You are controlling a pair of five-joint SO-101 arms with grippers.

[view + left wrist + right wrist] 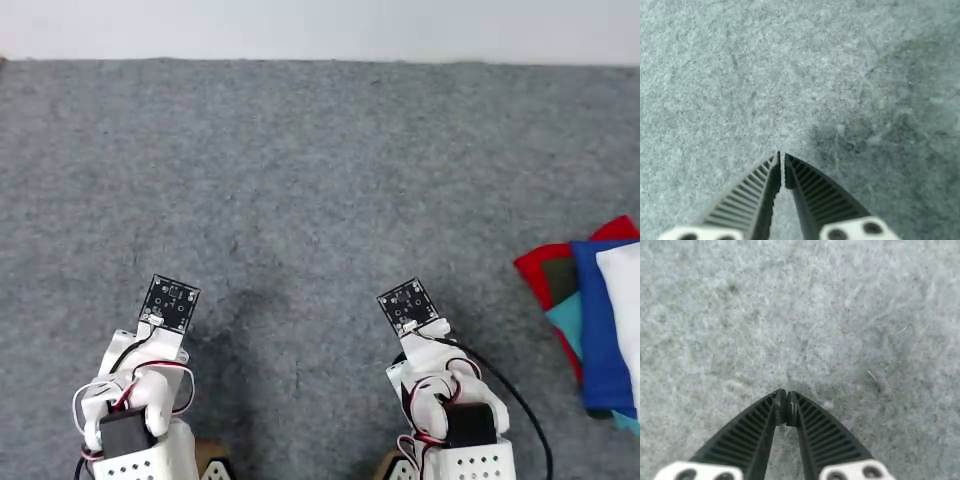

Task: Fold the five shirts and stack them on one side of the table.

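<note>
A stack of folded shirts (596, 325) lies at the table's right edge: red at the bottom, then dark green, teal, blue, and white on top. Both arms sit low at the near edge, well away from the stack. The left arm (140, 395) rests at the near left, and its gripper (781, 159) is shut with tips touching over bare grey felt. At the near centre-right is the right arm (440, 390); its gripper (786, 407) is shut too, holding nothing.
Grey felt (320, 180) covers the whole table, bounded by a pale wall strip (320, 28) along the far edge. The stack runs past the right border of the high view.
</note>
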